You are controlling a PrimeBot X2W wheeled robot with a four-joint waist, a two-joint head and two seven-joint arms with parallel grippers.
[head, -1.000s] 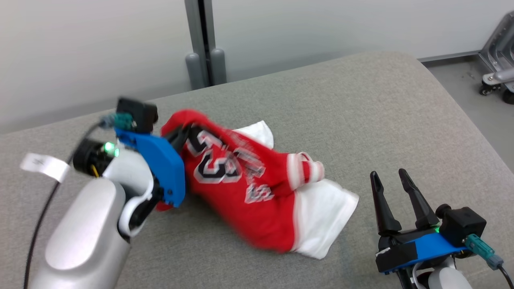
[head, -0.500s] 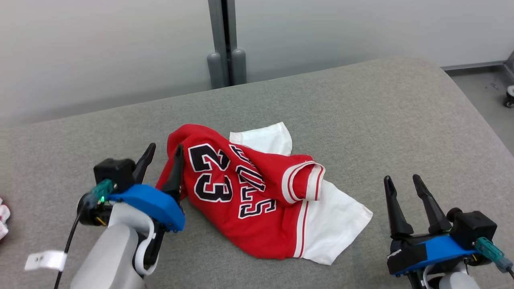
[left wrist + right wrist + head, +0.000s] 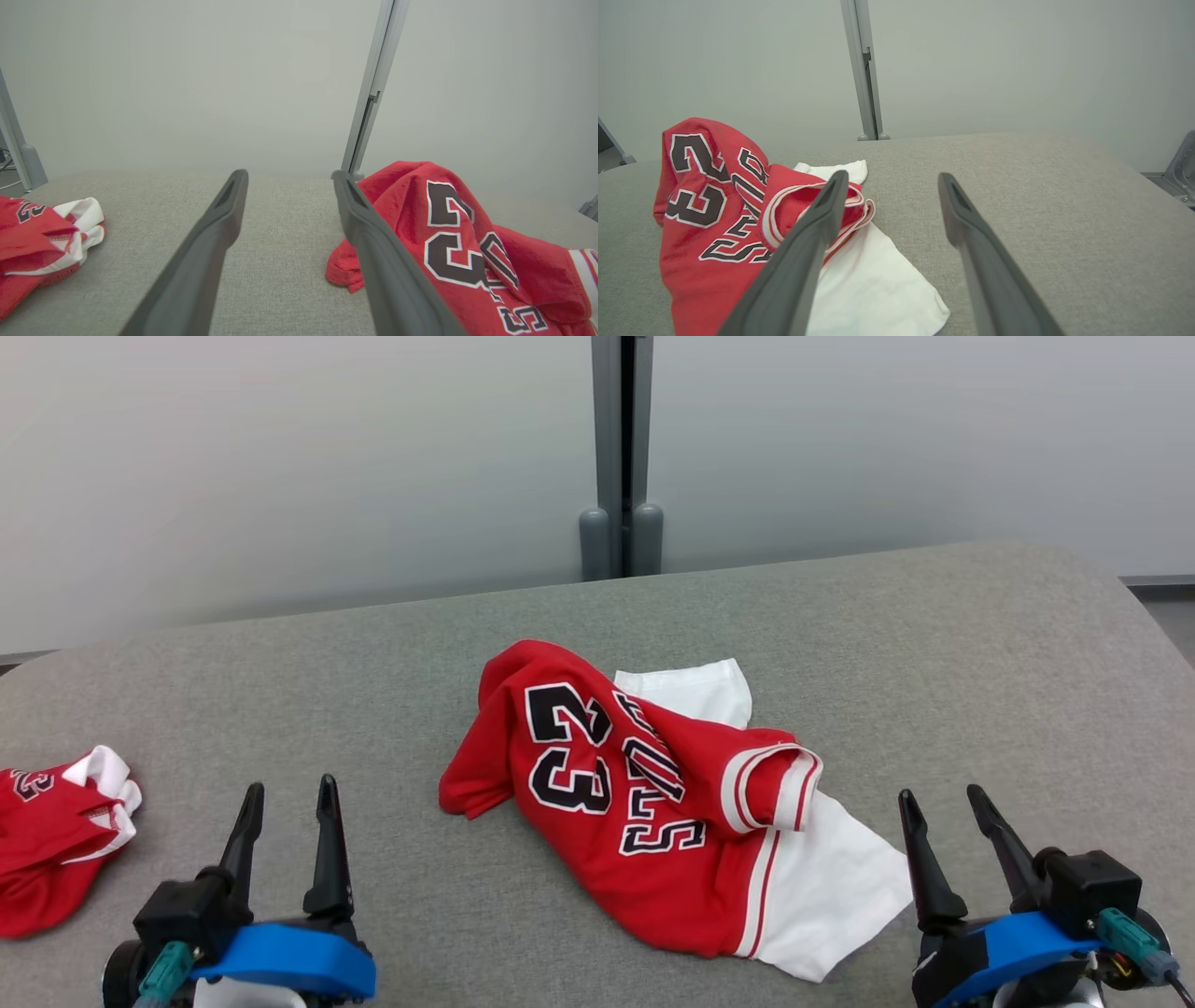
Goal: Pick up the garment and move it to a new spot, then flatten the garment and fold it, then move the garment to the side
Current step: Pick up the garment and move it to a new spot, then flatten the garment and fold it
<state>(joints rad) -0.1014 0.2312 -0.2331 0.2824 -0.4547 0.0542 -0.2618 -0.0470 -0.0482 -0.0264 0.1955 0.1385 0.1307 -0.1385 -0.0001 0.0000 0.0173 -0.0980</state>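
Red jersey [image 3: 644,803], black "23", white panel beneath, lies crumpled mid-bench [image 3: 980,663], with one ribbed armhole trim curled up. Left gripper [image 3: 288,786] and right gripper [image 3: 940,793] are empty, fingers apart, flanking it at the near edge.

Risk: the soft knit is layered, so a pinch may catch only one ply and drag creases along.
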